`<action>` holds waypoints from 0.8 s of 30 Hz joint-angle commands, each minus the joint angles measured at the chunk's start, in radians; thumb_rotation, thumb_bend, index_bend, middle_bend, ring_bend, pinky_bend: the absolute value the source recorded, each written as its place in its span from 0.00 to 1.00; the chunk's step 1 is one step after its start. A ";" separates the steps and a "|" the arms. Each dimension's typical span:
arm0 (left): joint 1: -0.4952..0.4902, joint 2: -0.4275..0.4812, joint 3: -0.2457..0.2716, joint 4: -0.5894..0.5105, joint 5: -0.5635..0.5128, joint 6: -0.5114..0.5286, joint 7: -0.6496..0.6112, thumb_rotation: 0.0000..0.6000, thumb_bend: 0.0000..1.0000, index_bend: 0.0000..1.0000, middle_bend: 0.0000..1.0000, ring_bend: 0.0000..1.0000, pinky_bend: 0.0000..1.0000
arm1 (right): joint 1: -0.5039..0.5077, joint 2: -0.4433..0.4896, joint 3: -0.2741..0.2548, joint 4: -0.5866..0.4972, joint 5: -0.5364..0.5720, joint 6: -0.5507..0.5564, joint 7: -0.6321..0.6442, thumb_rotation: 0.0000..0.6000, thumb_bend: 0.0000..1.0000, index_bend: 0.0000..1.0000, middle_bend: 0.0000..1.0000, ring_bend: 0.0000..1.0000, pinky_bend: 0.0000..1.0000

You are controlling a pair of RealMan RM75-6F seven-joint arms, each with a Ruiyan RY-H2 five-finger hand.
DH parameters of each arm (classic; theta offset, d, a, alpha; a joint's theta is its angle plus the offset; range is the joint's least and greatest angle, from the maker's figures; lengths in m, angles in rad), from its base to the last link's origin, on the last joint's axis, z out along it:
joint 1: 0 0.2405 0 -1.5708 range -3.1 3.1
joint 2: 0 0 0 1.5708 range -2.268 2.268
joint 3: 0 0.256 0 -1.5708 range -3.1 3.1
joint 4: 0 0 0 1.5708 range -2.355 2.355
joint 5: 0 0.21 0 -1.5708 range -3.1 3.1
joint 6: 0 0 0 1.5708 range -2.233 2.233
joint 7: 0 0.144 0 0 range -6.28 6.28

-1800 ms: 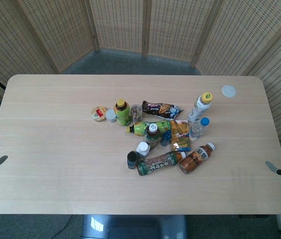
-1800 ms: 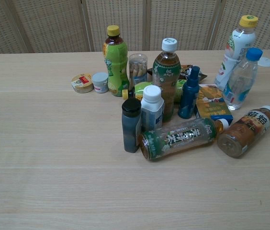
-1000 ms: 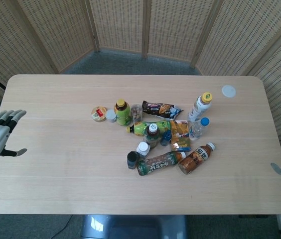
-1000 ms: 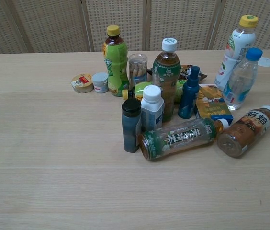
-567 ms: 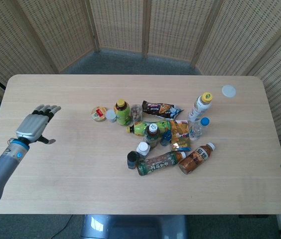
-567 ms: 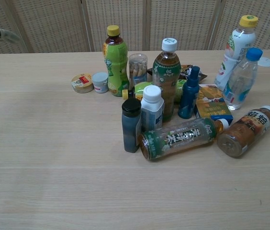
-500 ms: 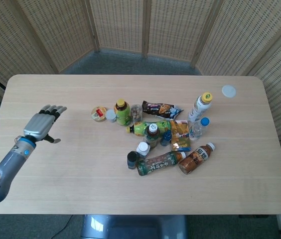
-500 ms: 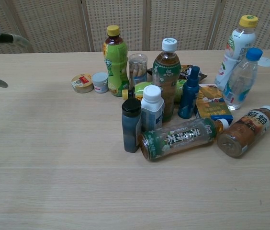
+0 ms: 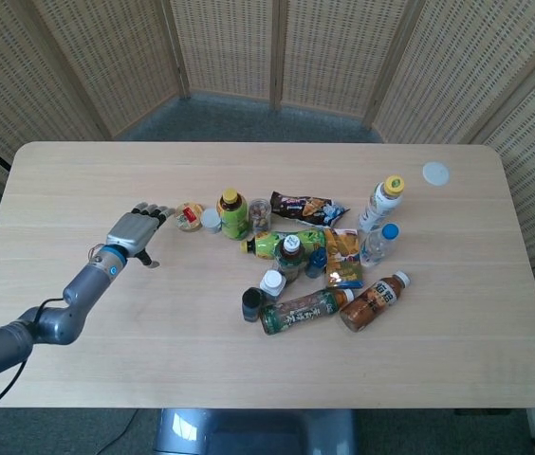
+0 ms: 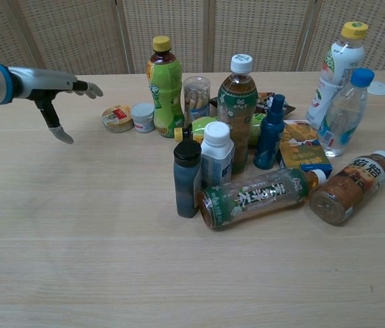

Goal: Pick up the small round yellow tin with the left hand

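The small round yellow tin (image 9: pixel 188 216) (image 10: pixel 117 117) lies flat on the table at the left end of the cluster, its red and white label facing up. My left hand (image 9: pixel 136 231) (image 10: pixel 50 89) hovers just left of it, palm down, fingers stretched toward the tin and apart, thumb hanging below. It holds nothing and does not touch the tin. My right hand is out of both views.
A small white-lidded jar (image 9: pixel 211 220) (image 10: pixel 143 117) stands right beside the tin, then a green bottle (image 9: pixel 233 213) (image 10: pixel 164 87). Several more bottles, snack packs and a carton crowd the table's middle (image 9: pixel 315 265). A white lid (image 9: pixel 435 173) lies far right.
My left arm has swung in from the table's left edge toward the tin, its fingertips now close to it. The right hand's tip at the right edge has left the view.
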 commanded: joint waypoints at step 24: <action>-0.077 -0.028 0.075 0.022 0.004 -0.123 -0.075 1.00 0.11 0.00 0.00 0.00 0.00 | -0.024 0.011 0.006 -0.022 0.009 0.020 -0.016 0.86 0.02 0.00 0.00 0.00 0.00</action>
